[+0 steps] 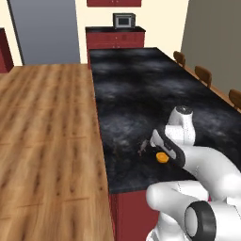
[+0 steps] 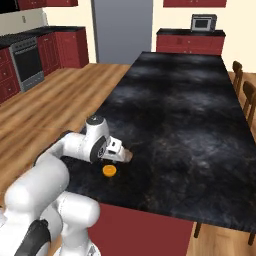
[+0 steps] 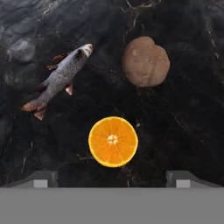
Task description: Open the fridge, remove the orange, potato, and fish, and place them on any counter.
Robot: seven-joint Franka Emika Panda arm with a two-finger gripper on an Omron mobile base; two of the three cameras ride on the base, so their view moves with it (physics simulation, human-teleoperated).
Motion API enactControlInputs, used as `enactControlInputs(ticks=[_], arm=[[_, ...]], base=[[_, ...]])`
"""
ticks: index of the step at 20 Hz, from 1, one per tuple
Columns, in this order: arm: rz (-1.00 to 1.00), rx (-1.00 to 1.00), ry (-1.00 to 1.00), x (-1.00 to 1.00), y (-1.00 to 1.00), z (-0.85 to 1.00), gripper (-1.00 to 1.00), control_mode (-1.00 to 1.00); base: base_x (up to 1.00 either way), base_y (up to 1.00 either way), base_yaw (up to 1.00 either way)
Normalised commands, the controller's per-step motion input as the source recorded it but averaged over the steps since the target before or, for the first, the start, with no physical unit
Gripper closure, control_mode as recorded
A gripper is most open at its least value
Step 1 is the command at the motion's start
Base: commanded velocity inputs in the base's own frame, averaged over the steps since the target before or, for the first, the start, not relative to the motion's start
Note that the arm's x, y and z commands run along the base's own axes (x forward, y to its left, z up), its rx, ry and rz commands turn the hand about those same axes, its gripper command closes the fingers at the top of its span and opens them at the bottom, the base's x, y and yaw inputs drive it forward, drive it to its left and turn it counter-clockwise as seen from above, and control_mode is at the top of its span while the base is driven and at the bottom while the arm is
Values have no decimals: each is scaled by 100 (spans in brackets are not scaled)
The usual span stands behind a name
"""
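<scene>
While our gripper [image 3: 112, 177] hangs over the near end of the counter [image 1: 141, 94] with its two fingertips [image 3: 41, 179] standing far apart and nothing between them, we see all three foods lying on the black stone below it. Closest to the fingertips in the hand view sits the orange [image 3: 113, 141], a cut half with its bright face up. Beyond it the potato [image 3: 145, 61] rests to one side and the fish [image 3: 59, 78] to the other, each apart from the others, none touching. From the left base view the orange [image 1: 162, 157] shows just beside the hand, near the counter's front edge. We judge the placing largely done, since everything named lies on the island top. Should we need to shift any of it, we would expect the potato to be firm and fairly light, best taken across its widest middle where the rounded sides give the pads a seat. The fish looks slender and probably slick, so we would close across the thick part of the body behind the head, not the tail or fins. Being flat-faced, the orange would want a grip around its rind, with gentle pressure because the flesh is soft.
</scene>
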Motion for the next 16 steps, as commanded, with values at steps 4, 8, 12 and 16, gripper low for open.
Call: enactControlInputs(ticks=[4,8,12,16], arm=[[11,0,-18,-100,56,79,-100,-100],[22,-5,-8,-99,100,37,-100,-100],[23,-7,-1,-77,100,44,-100,-100],[20,-9,-2,-63,98,29,-100,-100]], base=[[0,0,0],[0,0,0],[0,0,0],[0,0,0]])
